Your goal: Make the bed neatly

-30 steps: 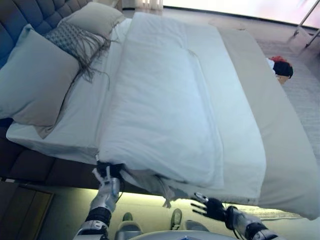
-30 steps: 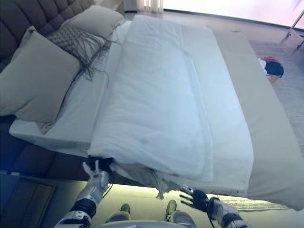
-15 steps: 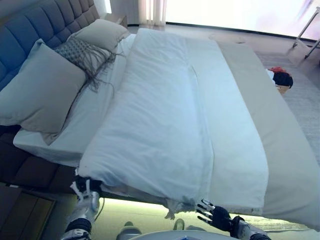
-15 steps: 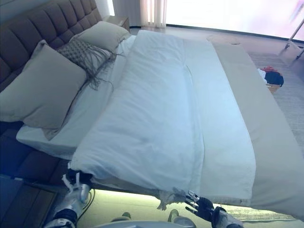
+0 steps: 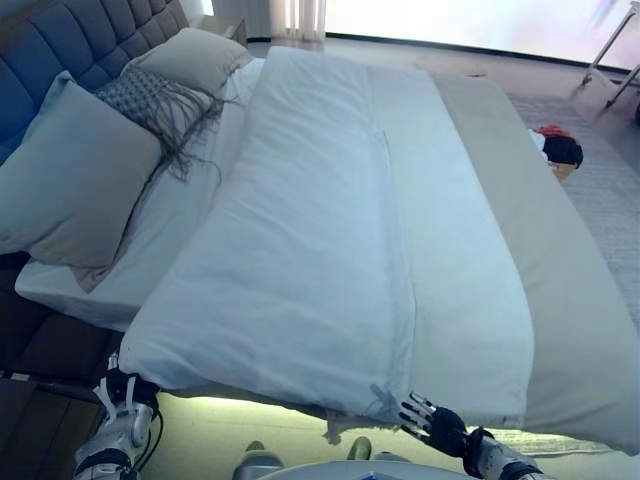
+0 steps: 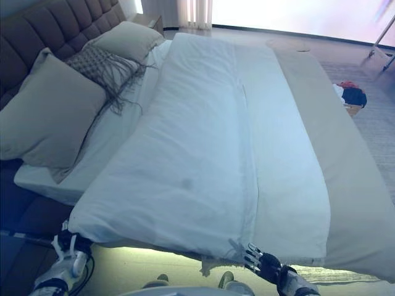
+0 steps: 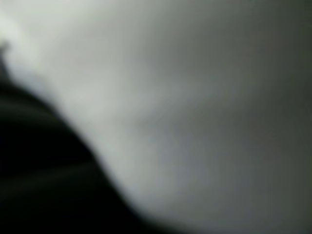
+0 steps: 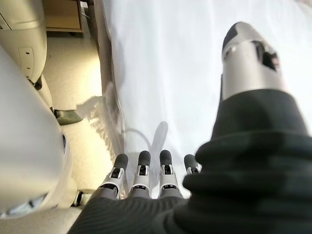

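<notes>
A white duvet lies along the bed, folded over itself, with its near corner drawn out to the lower left. My left hand is at that corner below the bed's near edge, with its fingers curled on the cloth; its wrist view shows only white cloth up close. My right hand is open with spread fingers just off the bed's near edge, under the duvet's fold line. Its fingers are straight over the white sheet and hold nothing.
A large grey pillow, a fringed cushion and another pillow lie against the tufted headboard at the left. A beige cover runs along the bed's right side. A basket of clothes stands on the floor beyond it.
My left hand has moved left with the duvet's corner, and the duvet's near edge has spread toward the pillows. My right hand has stayed about where it was, open.
</notes>
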Tool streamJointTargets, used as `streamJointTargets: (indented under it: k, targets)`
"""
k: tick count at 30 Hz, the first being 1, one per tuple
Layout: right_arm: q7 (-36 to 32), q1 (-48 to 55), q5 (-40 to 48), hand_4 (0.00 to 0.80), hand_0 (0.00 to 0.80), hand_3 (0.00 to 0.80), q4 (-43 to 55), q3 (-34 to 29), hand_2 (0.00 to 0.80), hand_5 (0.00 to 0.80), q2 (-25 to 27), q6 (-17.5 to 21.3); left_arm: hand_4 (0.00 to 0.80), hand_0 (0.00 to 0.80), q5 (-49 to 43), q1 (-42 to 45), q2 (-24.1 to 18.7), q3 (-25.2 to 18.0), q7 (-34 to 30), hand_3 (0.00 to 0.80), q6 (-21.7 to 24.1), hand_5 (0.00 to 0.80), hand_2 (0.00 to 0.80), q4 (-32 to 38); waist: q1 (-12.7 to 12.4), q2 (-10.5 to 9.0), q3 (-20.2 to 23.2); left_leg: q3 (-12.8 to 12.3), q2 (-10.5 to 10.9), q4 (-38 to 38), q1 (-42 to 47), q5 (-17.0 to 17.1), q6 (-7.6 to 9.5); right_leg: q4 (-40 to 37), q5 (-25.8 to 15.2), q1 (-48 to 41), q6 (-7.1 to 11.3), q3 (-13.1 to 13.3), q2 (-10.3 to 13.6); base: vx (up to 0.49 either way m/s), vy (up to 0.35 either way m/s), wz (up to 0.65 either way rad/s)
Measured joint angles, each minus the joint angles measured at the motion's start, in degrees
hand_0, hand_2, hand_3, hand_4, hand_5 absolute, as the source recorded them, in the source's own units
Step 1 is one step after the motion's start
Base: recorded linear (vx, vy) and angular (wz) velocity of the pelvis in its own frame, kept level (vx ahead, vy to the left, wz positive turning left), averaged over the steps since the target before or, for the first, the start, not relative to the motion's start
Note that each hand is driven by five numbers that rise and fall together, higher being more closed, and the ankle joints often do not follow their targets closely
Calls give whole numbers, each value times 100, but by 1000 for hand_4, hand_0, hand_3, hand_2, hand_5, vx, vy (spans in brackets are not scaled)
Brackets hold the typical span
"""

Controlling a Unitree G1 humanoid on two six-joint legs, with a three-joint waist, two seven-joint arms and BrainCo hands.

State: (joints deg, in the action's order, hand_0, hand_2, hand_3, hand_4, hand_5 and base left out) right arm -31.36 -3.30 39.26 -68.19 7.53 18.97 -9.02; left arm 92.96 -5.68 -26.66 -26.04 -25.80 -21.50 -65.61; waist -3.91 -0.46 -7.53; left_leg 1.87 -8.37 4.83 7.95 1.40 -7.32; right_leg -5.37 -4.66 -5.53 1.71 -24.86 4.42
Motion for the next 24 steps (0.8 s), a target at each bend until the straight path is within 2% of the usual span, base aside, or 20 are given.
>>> streamJointTargets:
  k: [5, 10, 14, 22, 23, 24]
  targets:
    - [6, -93, 85, 0, 0, 0, -47, -3, 0, 0, 1, 14, 800, 800, 0, -88, -54, 0, 141, 800, -70, 800, 800, -56, -19, -3, 2, 143, 16, -8, -70, -20, -30, 2, 19, -1, 28, -112, 21, -46, 46, 12]
    - [-2, -184, 90, 0, 0, 0, -64, -11, 0, 0, 10, 27, 800, 800, -24, -118, -54, -37, 244, 800, -70, 800, 800, -284, -24, -2, 1, 145, 50, -19, -70, -20, -30, 6, 31, -9, 48, -112, 57, -47, 64, 0]
    - [-4, -193, 81, 0, 0, 0, -77, -11, 0, 0, 15, 26, 800, 800, -396, -122, -53, -331, 244, 800, -82, 800, 800, -421, -23, -3, 2, 142, 63, -18, -67, -21, -32, 5, 43, -10, 66, -109, 73, -63, 77, -1]
    - [-6, -197, -67, 0, 0, 0, -150, -12, 0, 0, 41, 27, 800, 800, -650, -201, -13, -337, 35, 800, -187, 800, 800, -488, -147, -2, 1, 142, 78, -58, -95, -47, -69, 27, 51, -9, 77, -116, 89, -73, 77, 1]
    - [-7, -196, -108, 0, 0, 0, -165, -12, 0, 0, 57, 27, 367, 367, -653, -201, 17, -337, -7, 367, -186, 367, 367, -488, -149, -3, 1, 142, 79, -81, -113, -59, -86, 28, 51, -9, 78, -118, 89, -84, 53, 6]
    - [-10, -191, -154, 0, 0, 0, -175, -12, 0, 0, 90, 26, 0, 0, -655, -203, 48, -337, -35, 0, -185, 0, 0, -501, -153, -1, 0, 140, 80, -98, -134, -66, -94, 29, 51, -7, 79, -123, 89, -99, 36, 8]
